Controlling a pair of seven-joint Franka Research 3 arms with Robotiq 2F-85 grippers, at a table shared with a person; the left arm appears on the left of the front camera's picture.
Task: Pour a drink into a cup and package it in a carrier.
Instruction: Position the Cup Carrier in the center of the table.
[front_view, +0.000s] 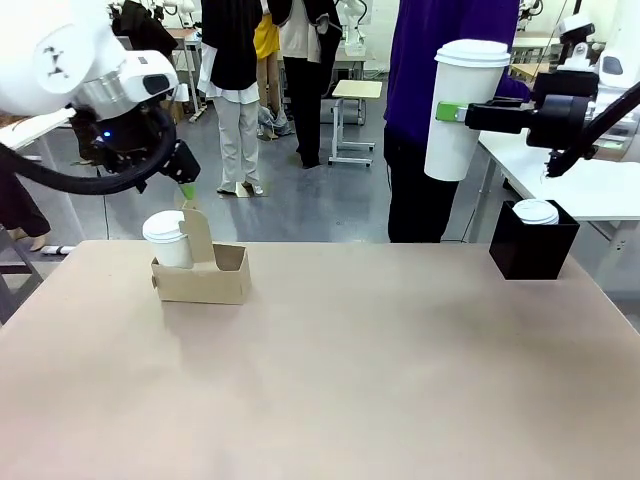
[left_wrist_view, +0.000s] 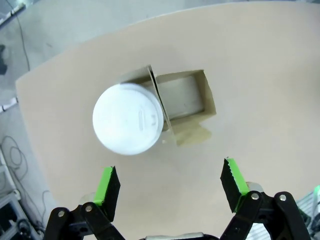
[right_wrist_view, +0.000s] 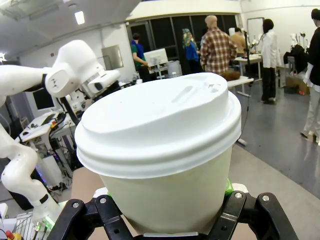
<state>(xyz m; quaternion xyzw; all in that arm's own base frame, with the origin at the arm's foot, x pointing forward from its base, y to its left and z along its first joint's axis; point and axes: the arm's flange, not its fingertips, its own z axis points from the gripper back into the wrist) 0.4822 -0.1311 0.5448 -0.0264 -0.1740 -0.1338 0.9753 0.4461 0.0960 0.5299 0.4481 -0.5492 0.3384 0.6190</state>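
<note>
Front view: my right pincer (front_view: 452, 112) pinches the lidded cup (front_view: 460, 145) aloft; left wrist view: my left pincer (left_wrist_view: 170, 181) hangs spread above the carrier (left_wrist_view: 186, 95).

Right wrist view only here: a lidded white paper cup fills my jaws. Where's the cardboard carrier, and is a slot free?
Observer: The brown cardboard carrier sits at the tan table's far left; its right-hand slot is empty.
Operator: And the other slot?
Observer: A second lidded white paper cup stands in it.
Operator: Is the left gripper in my held cup's way?
Observer: The left gripper hangs open right above that carrier, holding nothing.
</note>
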